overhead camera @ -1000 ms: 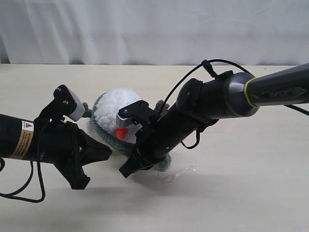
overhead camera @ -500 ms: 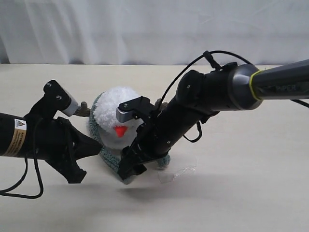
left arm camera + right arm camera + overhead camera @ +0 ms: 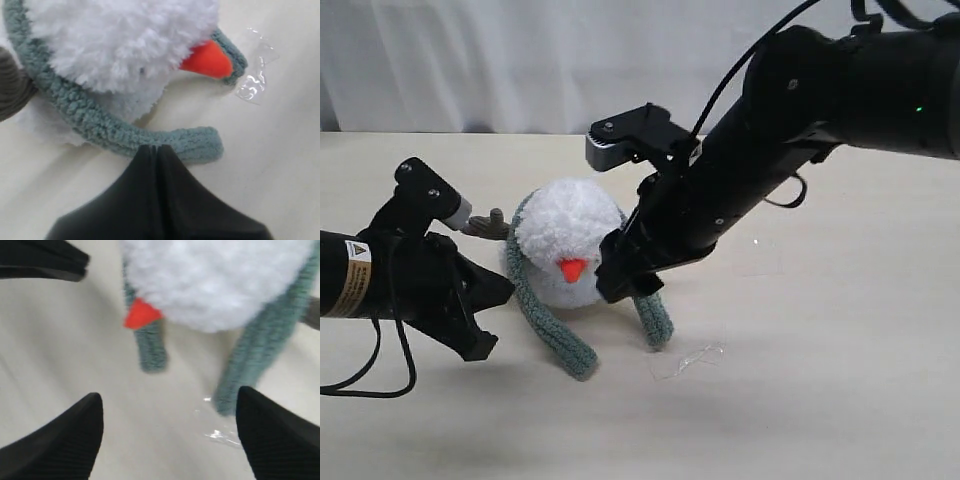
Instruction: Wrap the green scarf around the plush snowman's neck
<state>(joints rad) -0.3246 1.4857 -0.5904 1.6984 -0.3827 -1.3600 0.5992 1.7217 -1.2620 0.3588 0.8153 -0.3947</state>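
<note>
Right gripper (image 3: 167,400) splayed — green scarf (image 3: 262,352) (both ends) flanks plush snowman (image 3: 220,280).

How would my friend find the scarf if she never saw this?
Find the pale table, then the fluffy white snowman on it. The scarf is the long strip looped behind him, both ends lying on the table in front. It is the only grey-green knitted thing there.

One plush snowman (image 3: 565,235); one green scarf (image 3: 555,333); one clear plastic scrap (image 3: 686,360); two pincers: left pincer (image 3: 155,148), right pincer (image 3: 167,397).
</note>
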